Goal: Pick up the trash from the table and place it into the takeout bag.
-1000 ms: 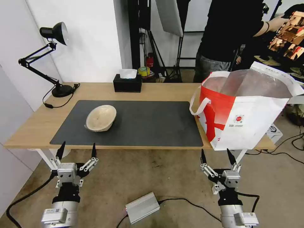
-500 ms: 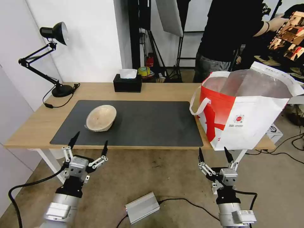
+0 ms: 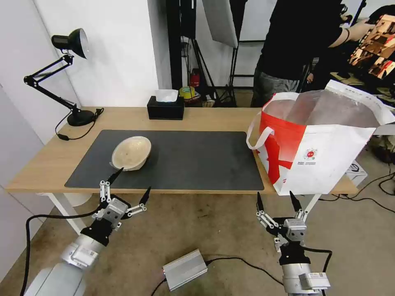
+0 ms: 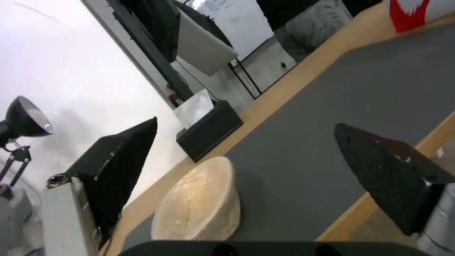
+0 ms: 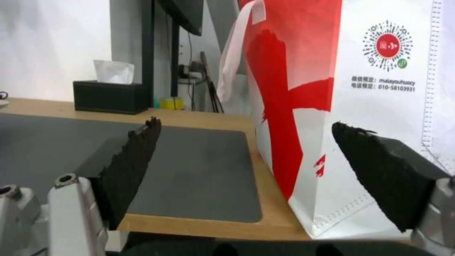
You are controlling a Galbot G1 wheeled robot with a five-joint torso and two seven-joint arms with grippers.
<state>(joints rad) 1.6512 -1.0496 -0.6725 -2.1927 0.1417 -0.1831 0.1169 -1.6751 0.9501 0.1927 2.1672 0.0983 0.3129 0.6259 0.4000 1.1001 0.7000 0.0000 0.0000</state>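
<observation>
The robot's left gripper [image 3: 131,183], a silver two-finger claw with black pointed tips, is hovering at the near edge of the long light-wood table [image 3: 45,164], its fingers standing wide apart and angled toward the dark grey rectangular mat [image 3: 185,160] that is covering the middle of the tabletop. In the left wrist view the two black fingertips [image 4: 118,170] are framing the beige shallow bowl [image 4: 201,202] with open air on either side, touching nothing. The right gripper [image 3: 274,196], of the same build, is hanging below the near edge of the mat's right end, also spread wide and holding nothing; its wrist view is looking across the table edge at the mat [image 5: 189,167] and the side of the bag [image 5: 379,106].

The beige shallow bowl [image 3: 131,153] is lying tilted on the left part of the mat, its hollow turned toward the robot, just beyond the left gripper's upper fingertip. Off the mat's right end, the large red-and-white insulated takeout bag [image 3: 317,152] with silver foil lining is standing open on the table, one white loop handle [image 3: 257,137] drooping over the mat's right edge.

Beyond the mat's far edge a black tissue box [image 3: 166,107] is sitting with a white tissue poking out, and past the mat's far left corner a black jointed desk lamp [image 3: 61,70] is standing on its round base.
</observation>
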